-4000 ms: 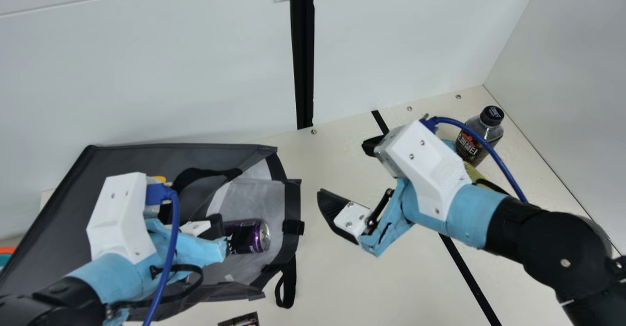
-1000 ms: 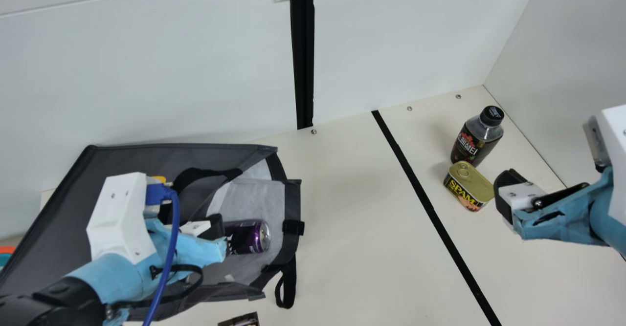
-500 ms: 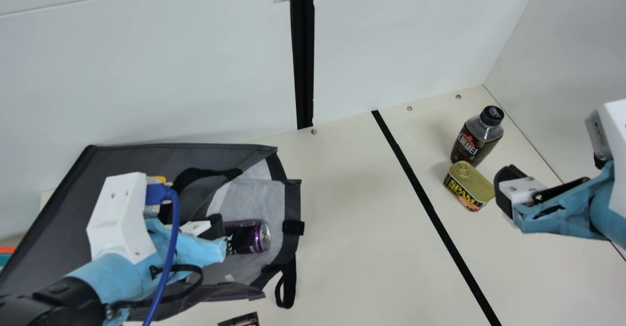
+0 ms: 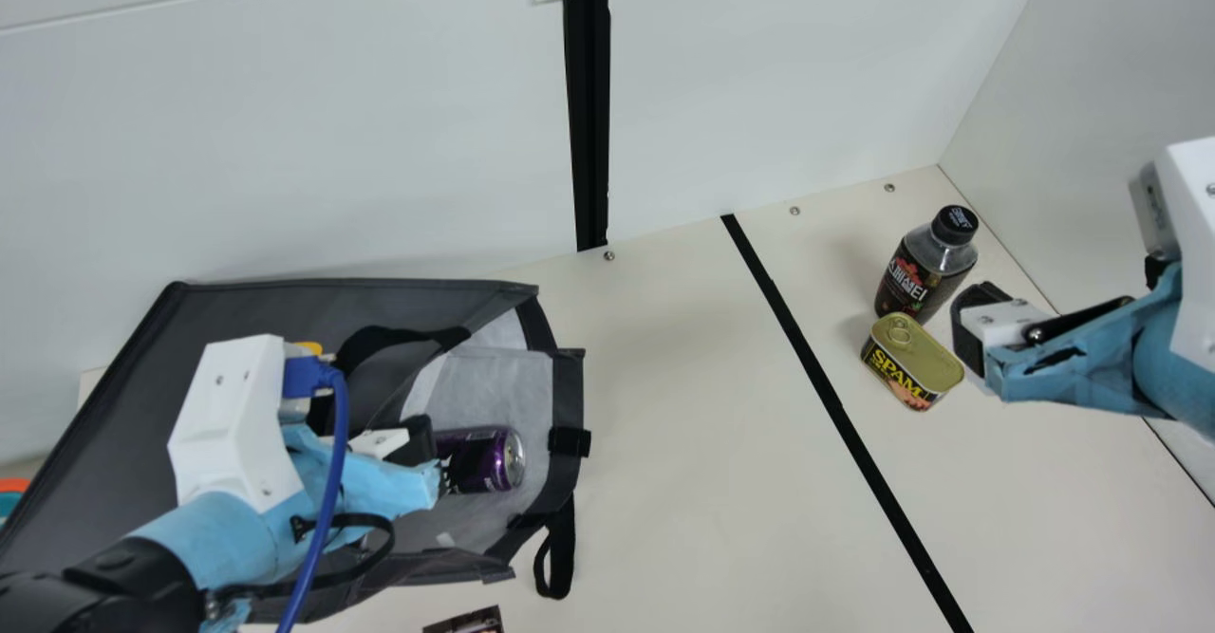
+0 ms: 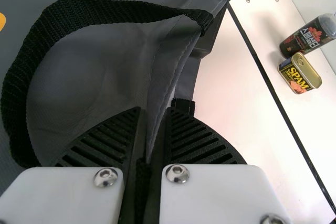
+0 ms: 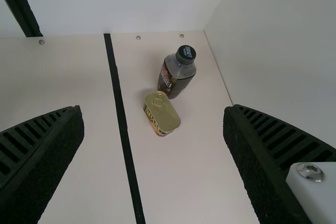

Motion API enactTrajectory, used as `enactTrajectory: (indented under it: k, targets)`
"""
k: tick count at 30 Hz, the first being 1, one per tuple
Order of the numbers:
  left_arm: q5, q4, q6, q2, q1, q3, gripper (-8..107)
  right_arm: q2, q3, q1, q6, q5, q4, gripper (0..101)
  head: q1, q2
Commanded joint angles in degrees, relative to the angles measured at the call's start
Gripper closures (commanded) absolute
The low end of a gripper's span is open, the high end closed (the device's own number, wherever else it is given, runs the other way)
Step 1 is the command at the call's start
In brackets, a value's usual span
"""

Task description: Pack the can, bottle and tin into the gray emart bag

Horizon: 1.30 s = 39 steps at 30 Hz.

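The gray bag (image 4: 256, 315) lies on its side at the left, its mouth facing right. Inside that mouth rests the purple can (image 4: 484, 459). My left gripper (image 4: 418, 443) is at the bag; in the left wrist view the left gripper (image 5: 152, 140) is shut on the bag's edge (image 5: 170, 72). A dark bottle (image 4: 925, 268) stands at the right, and the yellow-topped tin (image 4: 911, 360) sits right against or beside it. My right gripper (image 4: 973, 329) hovers just right of the tin. In the right wrist view the right gripper (image 6: 152, 145) is wide open, holding nothing.
A black line (image 4: 835, 405) crosses the cream table (image 4: 683, 443) between bag and tin. A dark printed item (image 4: 467, 622) lies at the main view's bottom edge. White walls rise behind and at the right, near the bottle.
My right arm has swung from mid-table to the right edge, uncovering the tin, and lately its gripper moved up a little in the main view. The left arm, bag and can stay put.
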Motion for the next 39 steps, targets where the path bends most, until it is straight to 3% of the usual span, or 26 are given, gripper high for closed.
enactTrajectory:
  k: [1,13,39]
  targets:
    - [0.00,0.00,0.00,0.00,0.00,0.00,89,0.72,-0.65,0.34,0.52,0.01,-0.41,10,-1.30,-0.14]
    - [0.00,0.00,0.00,0.00,0.00,0.00,89,6.25,-5.69,0.50,1.50,0.01,-0.81,10,-1.30,-0.14]
    - [0.00,0.00,0.00,0.00,0.00,0.00,89,18.34,-15.48,-5.54,-5.28,0.01,5.47,10,-1.30,-0.14]
